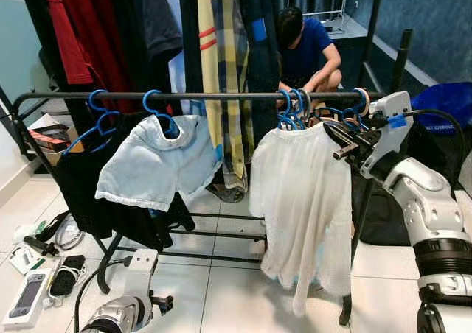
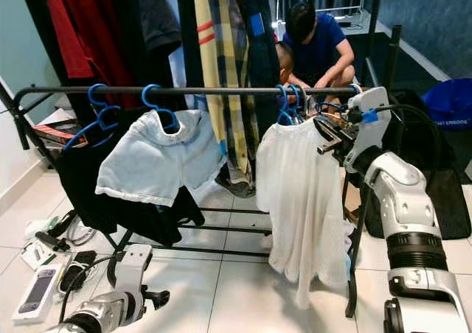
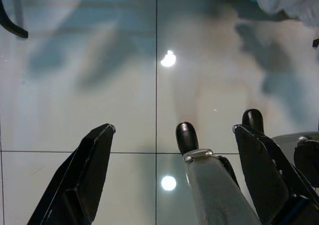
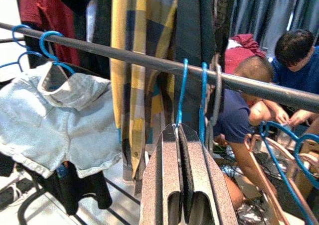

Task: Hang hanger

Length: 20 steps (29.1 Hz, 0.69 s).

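Observation:
A black clothes rail (image 1: 199, 96) runs across in front of me. Toward its right end a blue hanger (image 4: 182, 90) carries a white shirt (image 1: 302, 208), and its hook sits over the rail among other blue hooks. My right gripper (image 1: 335, 135) is just under the rail at the shirt's right shoulder. In the right wrist view its fingers (image 4: 164, 175) are pressed together, with the hanger's blue neck coming out between the tips. My left gripper (image 1: 158, 303) hangs low over the floor tiles and is open (image 3: 173, 130) with nothing in it.
Light-blue shorts (image 1: 158, 160) and a black garment hang on blue hangers at the rail's left. Plaid and dark clothes (image 1: 221, 68) hang behind. A person in a blue shirt (image 1: 306, 49) crouches behind the rack. Small items (image 1: 33, 289) lie on the floor at left; a blue bag (image 1: 442, 116) stands at right.

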{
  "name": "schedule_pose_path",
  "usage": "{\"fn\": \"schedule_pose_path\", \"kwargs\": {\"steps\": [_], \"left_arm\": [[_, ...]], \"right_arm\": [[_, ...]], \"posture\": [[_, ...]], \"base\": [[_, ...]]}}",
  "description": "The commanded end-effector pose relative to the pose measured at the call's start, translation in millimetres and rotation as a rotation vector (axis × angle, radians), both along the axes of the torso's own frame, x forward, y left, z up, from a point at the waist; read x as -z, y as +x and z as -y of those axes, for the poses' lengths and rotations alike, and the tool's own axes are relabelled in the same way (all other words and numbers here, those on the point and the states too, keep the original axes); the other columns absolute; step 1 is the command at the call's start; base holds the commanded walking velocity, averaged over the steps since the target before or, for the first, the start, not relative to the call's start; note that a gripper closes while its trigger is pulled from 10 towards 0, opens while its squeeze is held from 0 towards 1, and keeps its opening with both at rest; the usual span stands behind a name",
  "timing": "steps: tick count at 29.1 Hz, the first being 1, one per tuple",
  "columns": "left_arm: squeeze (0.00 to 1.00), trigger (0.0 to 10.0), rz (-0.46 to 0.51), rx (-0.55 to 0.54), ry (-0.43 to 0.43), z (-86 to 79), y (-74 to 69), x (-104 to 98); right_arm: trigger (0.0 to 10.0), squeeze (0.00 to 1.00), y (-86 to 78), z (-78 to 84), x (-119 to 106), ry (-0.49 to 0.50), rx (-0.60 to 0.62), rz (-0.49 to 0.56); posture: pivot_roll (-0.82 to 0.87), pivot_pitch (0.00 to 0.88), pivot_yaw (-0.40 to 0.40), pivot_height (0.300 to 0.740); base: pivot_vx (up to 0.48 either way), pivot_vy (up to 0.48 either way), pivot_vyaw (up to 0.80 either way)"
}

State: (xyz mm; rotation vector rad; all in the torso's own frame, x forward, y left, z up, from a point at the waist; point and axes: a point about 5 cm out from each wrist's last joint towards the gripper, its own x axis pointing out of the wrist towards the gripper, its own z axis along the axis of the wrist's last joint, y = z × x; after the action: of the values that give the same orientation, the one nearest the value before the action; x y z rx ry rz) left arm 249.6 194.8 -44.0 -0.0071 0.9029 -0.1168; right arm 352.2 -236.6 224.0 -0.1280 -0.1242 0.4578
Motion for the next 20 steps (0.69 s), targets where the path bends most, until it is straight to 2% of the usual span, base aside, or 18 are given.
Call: {"fn": "schedule_pose_path", "kwargs": {"steps": [1,5,8,13,14,20], "left_arm": [[0.0,10.0,-0.019,0.009,0.021,-6.7,-3.8,1.6],[0.0,10.0,-0.017,0.014,0.019,-6.5,-3.7,1.5],[0.0,10.0,-0.013,0.014,0.013,-6.0,-3.4,1.3],[0.0,10.0,-0.013,0.002,0.007,-6.0,-3.7,1.5],[0.0,10.0,-0.014,0.004,0.009,-6.2,-3.7,1.5],[0.0,10.0,-0.015,0.005,0.011,-6.5,-3.8,1.5]], "right_arm": [[0.0,0.0,-1.0,-3.8,-1.7,-0.006,-0.013,0.007],[0.0,0.0,-1.3,-3.9,-1.1,-0.007,-0.012,0.005],[0.0,0.0,-1.5,-4.7,1.5,-0.017,-0.014,-0.006],[0.0,0.0,-2.0,-6.5,9.7,-0.049,-0.023,-0.048],[10.0,0.0,-2.8,-8.9,13.3,-0.067,-0.041,-0.067],[10.0,0.0,0.1,-10.5,21.6,-0.108,-0.039,-0.108]], "posture": [[-0.08,0.0,0.099,0.74],[-0.08,0.0,0.099,0.74],[-0.08,0.0,0.1,0.74],[-0.08,0.0,0.098,0.74],[-0.08,0.0,0.098,0.74],[-0.08,0.0,0.098,0.74]], "base": [[0.0,0.0,0.0],[0.0,0.0,0.0],[0.392,0.0,0.0],[0.0,0.0,0.0],[0.0,0.0,0.0],[0.0,0.0,0.0]]}}
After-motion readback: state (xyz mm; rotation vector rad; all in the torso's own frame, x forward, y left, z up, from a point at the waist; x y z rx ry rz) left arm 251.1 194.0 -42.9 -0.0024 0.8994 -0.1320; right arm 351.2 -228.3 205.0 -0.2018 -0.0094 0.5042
